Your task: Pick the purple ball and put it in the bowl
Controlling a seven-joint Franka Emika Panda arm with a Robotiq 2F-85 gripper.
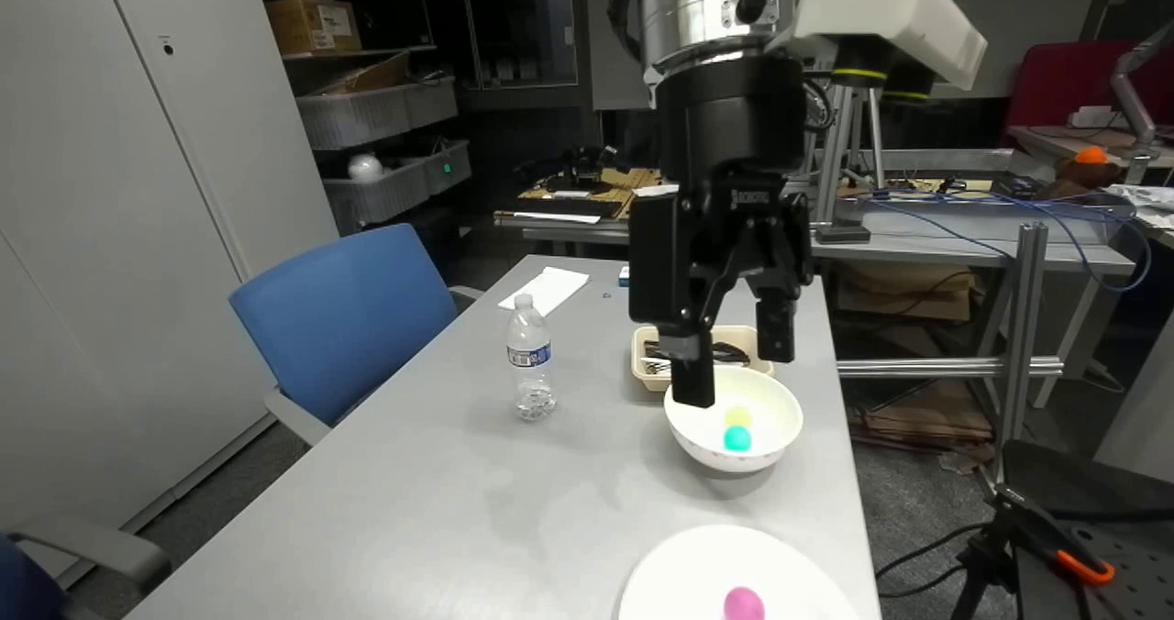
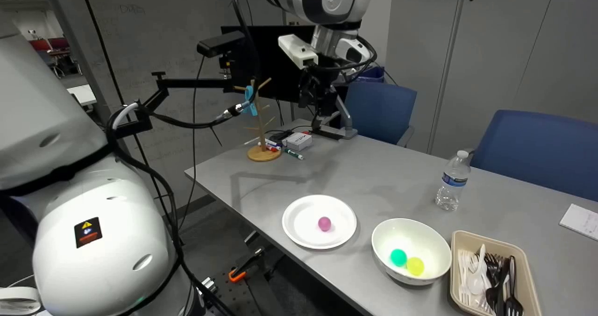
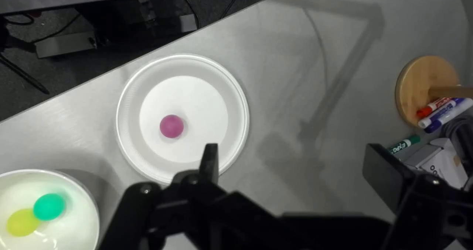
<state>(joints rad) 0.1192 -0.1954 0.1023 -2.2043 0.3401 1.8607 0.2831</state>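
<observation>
The small purple ball (image 1: 744,603) rests on a flat white plate (image 1: 683,570). It shows whole in an exterior view (image 2: 324,223) and in the wrist view (image 3: 172,126). The round white bowl (image 1: 725,462) stands beside the plate and holds a teal-green ball (image 2: 398,257) and a yellow ball (image 2: 415,266). In the wrist view the bowl (image 3: 79,224) is cut off at the lower left. My gripper (image 3: 295,163) is open with nothing between its fingers, high above the table. In the wrist view the plate and ball lie left of the gap between the fingers.
A plastic bottle (image 2: 451,183) stands on the table behind the bowl. A beige cutlery tray (image 2: 521,255) sits beside the bowl. A wooden stand (image 2: 264,154), markers (image 2: 294,154), a small white box (image 2: 297,141) and a monitor are at the table's other end.
</observation>
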